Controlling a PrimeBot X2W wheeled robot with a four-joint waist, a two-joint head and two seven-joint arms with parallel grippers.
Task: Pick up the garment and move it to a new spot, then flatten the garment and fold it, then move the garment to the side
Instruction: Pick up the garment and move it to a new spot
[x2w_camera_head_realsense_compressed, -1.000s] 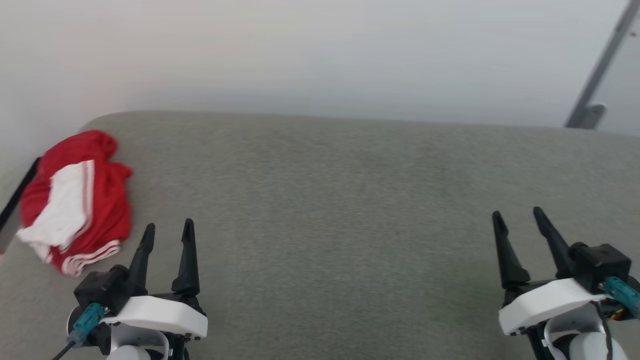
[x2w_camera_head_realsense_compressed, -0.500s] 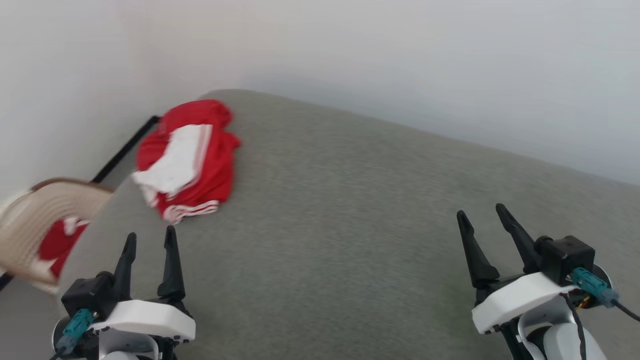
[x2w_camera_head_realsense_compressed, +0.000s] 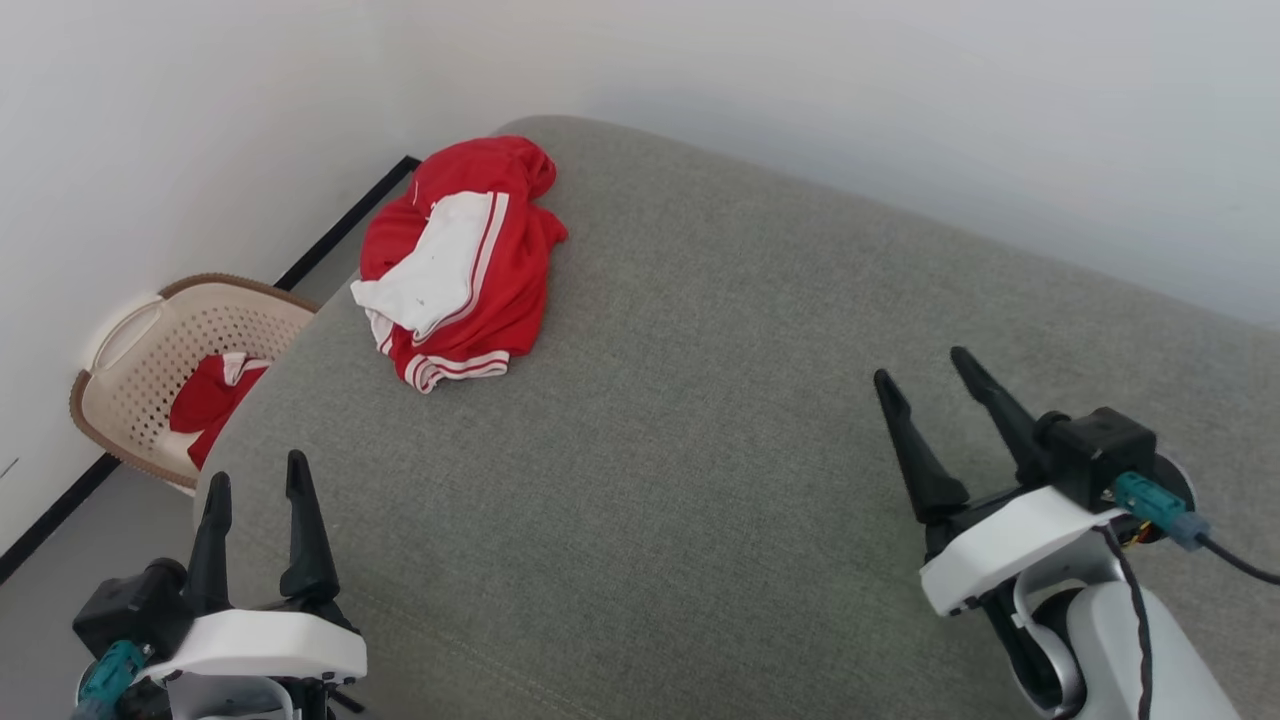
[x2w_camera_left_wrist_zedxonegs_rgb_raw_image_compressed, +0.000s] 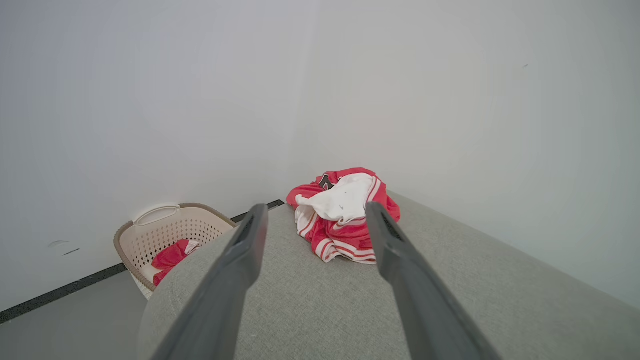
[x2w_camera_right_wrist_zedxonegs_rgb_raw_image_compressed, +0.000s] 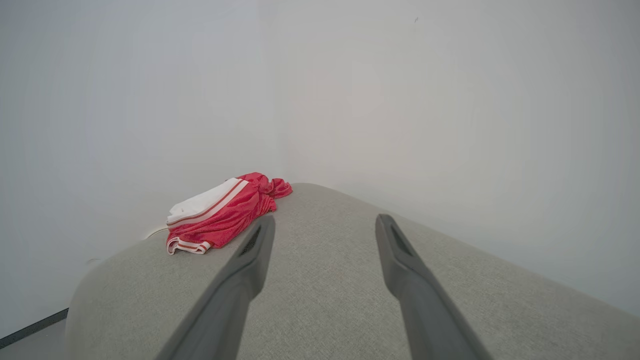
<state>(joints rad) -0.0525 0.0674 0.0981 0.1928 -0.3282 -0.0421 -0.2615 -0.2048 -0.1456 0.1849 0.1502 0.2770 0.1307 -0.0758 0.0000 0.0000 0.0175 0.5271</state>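
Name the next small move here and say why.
Probably reach the left gripper forward toward the garment: it lies crumpled and untouched near the grey cushion's far left corner, and that gripper is open, empty and the nearer one.

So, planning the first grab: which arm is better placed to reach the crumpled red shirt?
Probably left. The left gripper, open, is nearer the garment, which lies straight ahead between its fingers in its wrist view. The right gripper is farther across the cushion.

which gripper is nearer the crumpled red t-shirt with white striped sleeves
Left. The left gripper, open, sits at the near left corner of the grey fabric surface, the crumpled red T-shirt ahead of it. The right gripper, open, is across the surface, well to the shirt's right.
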